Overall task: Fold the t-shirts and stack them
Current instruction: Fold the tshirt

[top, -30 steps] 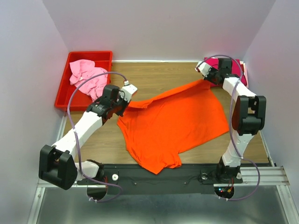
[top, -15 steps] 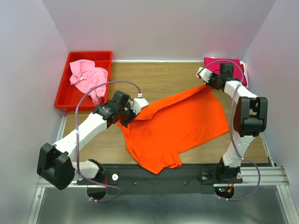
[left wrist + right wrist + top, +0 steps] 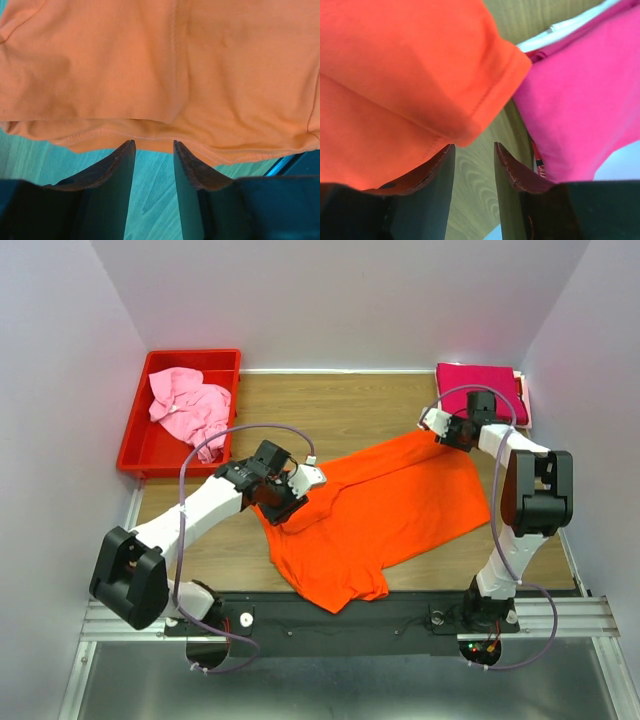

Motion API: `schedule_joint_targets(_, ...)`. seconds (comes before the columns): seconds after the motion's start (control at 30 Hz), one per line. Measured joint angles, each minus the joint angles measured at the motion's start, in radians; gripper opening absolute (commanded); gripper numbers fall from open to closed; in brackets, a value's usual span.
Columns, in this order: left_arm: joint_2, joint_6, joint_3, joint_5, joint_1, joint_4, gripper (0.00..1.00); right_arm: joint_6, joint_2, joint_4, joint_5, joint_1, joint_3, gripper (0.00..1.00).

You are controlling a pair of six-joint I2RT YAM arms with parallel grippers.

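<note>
The orange t-shirt [image 3: 390, 505] lies on the table with its far edge folded over itself. My left gripper [image 3: 312, 478] stands open at the shirt's left fold. In the left wrist view the orange hem [image 3: 150, 75] lies just beyond my left gripper [image 3: 154, 145], with bare wood between the fingers. At the shirt's far right corner my right gripper [image 3: 432, 422] is open. Its wrist view shows the orange corner [image 3: 395, 75] ahead of my right gripper [image 3: 474, 146] and apart from it. The folded magenta t-shirt [image 3: 478, 380] [image 3: 580, 100] rests at the back right. The light pink t-shirt [image 3: 185, 405] is crumpled in the bin.
A red plastic bin [image 3: 135, 448] sits at the back left, holding the pink shirt. Bare wooden table [image 3: 330, 405] shows behind the orange shirt. White walls close in the left, back and right sides. The black base rail [image 3: 400, 612] runs along the near edge.
Both grippers have opened and let go of the orange shirt's far edge, which now lies folded on the shirt. The left arm moved right and nearer; the right gripper came down a little.
</note>
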Motion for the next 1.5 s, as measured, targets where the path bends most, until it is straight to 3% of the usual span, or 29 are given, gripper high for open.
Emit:
schedule_joint_targets(0.13,-0.016,-0.001,0.005,0.029,0.012,-0.002,0.47,0.029,-0.003,-0.025,0.009,-0.004,0.029,0.45)
schedule_joint_targets(0.33,0.019,-0.029,0.036,0.042,0.090,0.040,0.35,0.090,-0.051,-0.159,0.009,-0.010,0.056,0.42)
schedule_joint_targets(0.5,0.175,-0.057,0.087,0.041,0.156,0.099,0.28,0.132,-0.077,-0.278,0.008,-0.010,0.045,0.36)
schedule_joint_targets(0.77,0.377,-0.069,0.136,0.039,0.227,0.140,0.22,0.169,-0.093,-0.378,0.028,-0.010,-0.120,0.35)
schedule_joint_targets(1.1,0.639,-0.020,0.451,0.010,0.271,0.124,0.20,0.192,-0.145,-0.488,0.051,0.047,-0.184,0.36)
schedule_joint_targets(1.23,0.710,0.002,0.562,0.014,0.285,0.117,0.25,0.207,-0.197,-0.597,0.043,0.114,-0.243,0.36)
schedule_joint_targets(1.33,0.705,0.016,0.580,0.036,0.298,0.095,0.38,0.229,-0.204,-0.653,0.016,0.119,-0.244,0.37)
schedule_joint_targets(1.5,0.628,0.027,0.573,0.098,0.314,0.046,0.49,0.284,-0.206,-0.767,-0.063,0.081,-0.084,0.37)
